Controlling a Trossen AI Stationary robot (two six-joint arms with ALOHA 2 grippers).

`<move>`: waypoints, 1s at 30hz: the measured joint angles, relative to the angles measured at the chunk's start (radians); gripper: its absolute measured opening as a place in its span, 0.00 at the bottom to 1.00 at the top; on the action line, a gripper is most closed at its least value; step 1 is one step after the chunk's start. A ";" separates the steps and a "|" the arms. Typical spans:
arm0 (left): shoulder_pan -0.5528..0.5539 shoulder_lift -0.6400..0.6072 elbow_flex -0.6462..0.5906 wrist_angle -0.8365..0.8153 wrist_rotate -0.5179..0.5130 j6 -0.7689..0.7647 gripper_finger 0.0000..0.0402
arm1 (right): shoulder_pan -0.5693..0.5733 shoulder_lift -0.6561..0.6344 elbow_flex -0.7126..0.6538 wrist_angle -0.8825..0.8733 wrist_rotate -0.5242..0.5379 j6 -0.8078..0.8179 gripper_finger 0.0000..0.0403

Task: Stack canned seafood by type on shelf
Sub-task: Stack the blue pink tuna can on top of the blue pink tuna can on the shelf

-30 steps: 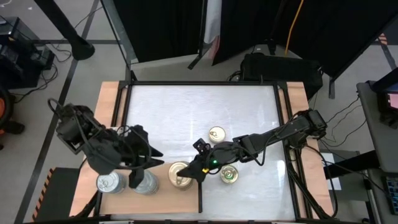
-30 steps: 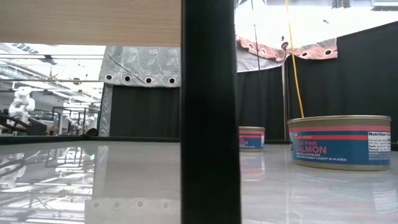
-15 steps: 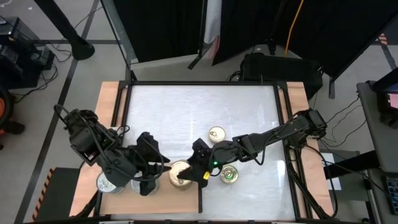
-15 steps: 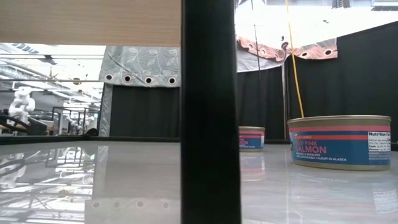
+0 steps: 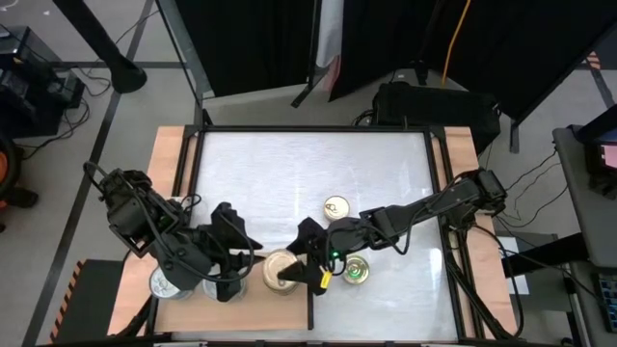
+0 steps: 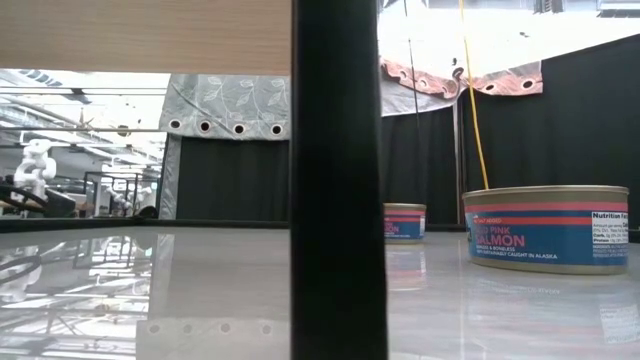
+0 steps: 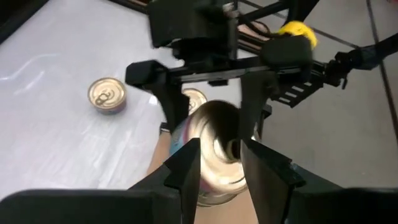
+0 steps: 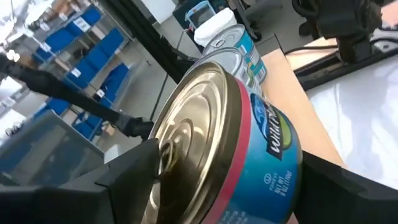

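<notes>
Tins: a gold-lidded tin point(image 5: 279, 271) sits on the shelf point(image 5: 260, 313) near the table's 6 o'clock edge, between the right gripper point(image 5: 301, 273)'s spread fingers; left gripper point(image 5: 231, 273), part-open, at its 9 o'clock; two more tins point(image 5: 336, 206) on open white table point(image 5: 289, 173) toward 2 o'clock.

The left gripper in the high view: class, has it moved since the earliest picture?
Yes. The left gripper has shifted toward the gold-lidded tin on the wooden shelf, away from the silver-lidded tin.
</notes>
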 joint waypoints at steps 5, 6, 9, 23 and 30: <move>0.000 0.000 0.000 -0.028 -0.005 -0.005 0.30 | 0.000 -0.001 0.009 -0.009 0.009 -0.080 0.77; 0.000 0.000 0.000 -0.031 -0.004 -0.004 0.30 | 0.000 -0.001 0.015 -0.015 0.010 -0.095 0.78; 0.000 0.000 0.000 -0.031 -0.005 -0.004 0.30 | 0.000 -0.001 0.031 -0.018 0.025 -0.124 0.82; 0.001 0.000 0.000 -0.040 -0.050 0.003 0.30 | -0.033 -0.001 0.040 -0.016 -0.004 -0.137 0.93; 0.003 0.002 0.000 -0.071 -0.054 -0.003 0.30 | -0.040 -0.015 0.040 -0.009 -0.012 -0.127 0.93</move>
